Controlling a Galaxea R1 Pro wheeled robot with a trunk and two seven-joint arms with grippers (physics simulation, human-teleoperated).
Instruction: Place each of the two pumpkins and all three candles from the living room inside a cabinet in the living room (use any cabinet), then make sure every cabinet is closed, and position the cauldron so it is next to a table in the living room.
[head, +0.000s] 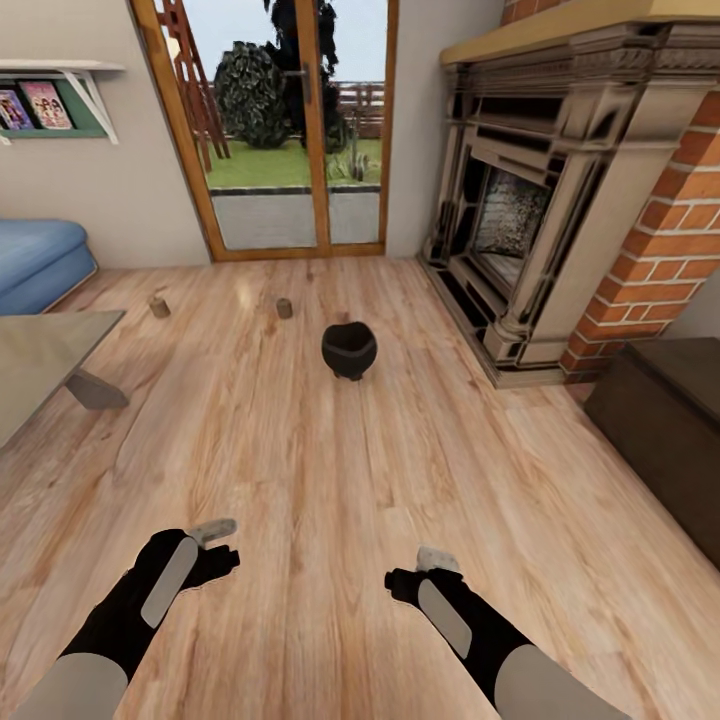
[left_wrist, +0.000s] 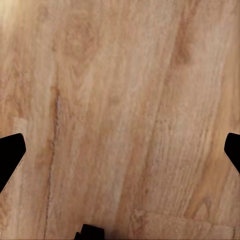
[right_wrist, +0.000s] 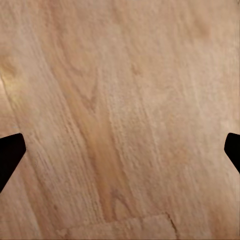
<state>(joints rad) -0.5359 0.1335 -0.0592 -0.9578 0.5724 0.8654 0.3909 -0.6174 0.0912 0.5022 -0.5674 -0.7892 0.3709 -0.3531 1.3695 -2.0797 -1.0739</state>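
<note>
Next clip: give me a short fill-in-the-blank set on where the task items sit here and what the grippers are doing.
1. The cauldron stands on the ____.
2. The number of candles lying on the floor beyond it is ____.
3. The left gripper and right gripper both hold ____.
4. The dark cabinet sits beside the brick ____.

Missing words: floor; two; nothing; fireplace

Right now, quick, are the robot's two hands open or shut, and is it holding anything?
Left gripper: open, holding nothing, over the wooden floor.
Right gripper: open, holding nothing, over the floor too.
</note>
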